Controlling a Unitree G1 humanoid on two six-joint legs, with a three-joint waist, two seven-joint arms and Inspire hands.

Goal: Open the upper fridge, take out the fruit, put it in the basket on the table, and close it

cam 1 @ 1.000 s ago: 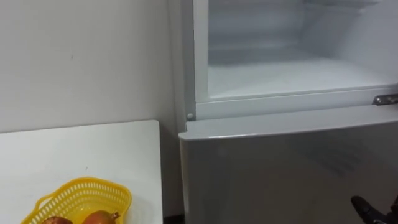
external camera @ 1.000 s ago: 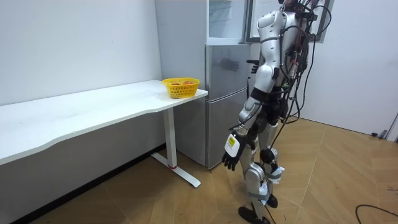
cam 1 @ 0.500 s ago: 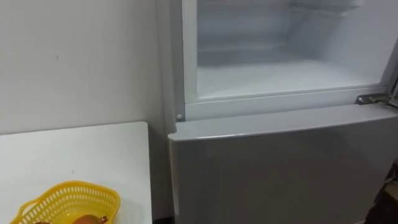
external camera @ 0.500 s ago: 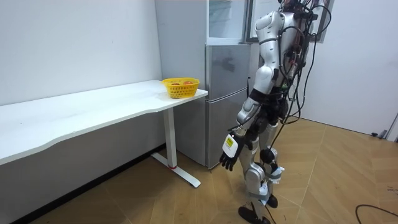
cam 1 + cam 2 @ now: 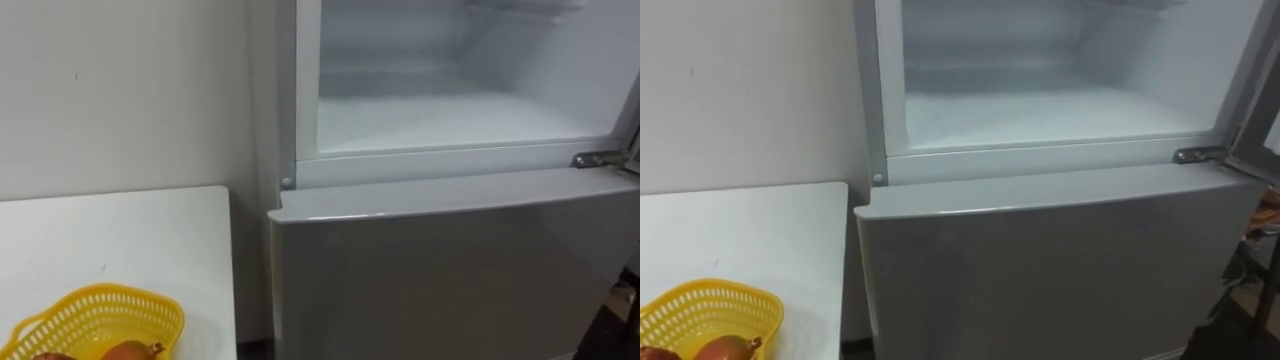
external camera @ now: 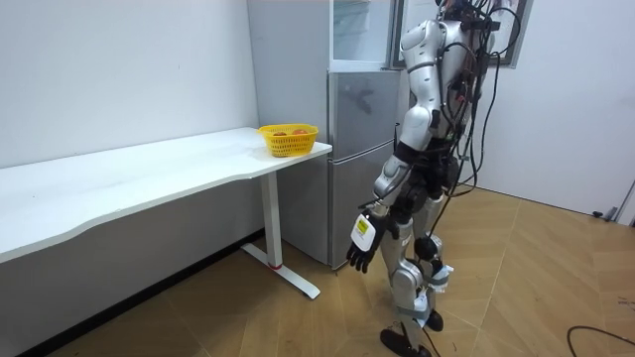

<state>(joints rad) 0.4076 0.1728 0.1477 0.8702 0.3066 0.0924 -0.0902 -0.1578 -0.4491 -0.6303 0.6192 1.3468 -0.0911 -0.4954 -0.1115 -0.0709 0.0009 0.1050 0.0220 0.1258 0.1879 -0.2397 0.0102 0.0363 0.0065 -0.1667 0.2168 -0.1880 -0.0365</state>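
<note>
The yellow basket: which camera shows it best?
The room view: the yellow basket shows whole, on the table end beside the fridge. Both eye views show it closer, with orange-brown items inside, but cut off at the bottom edge.

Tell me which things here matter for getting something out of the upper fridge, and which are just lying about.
Job: open white upper fridge compartment; the robot's left hand, hanging open at its side.
Lying about: yellow plastic basket holding brownish produce; white table; closed grey lower fridge door.
</note>
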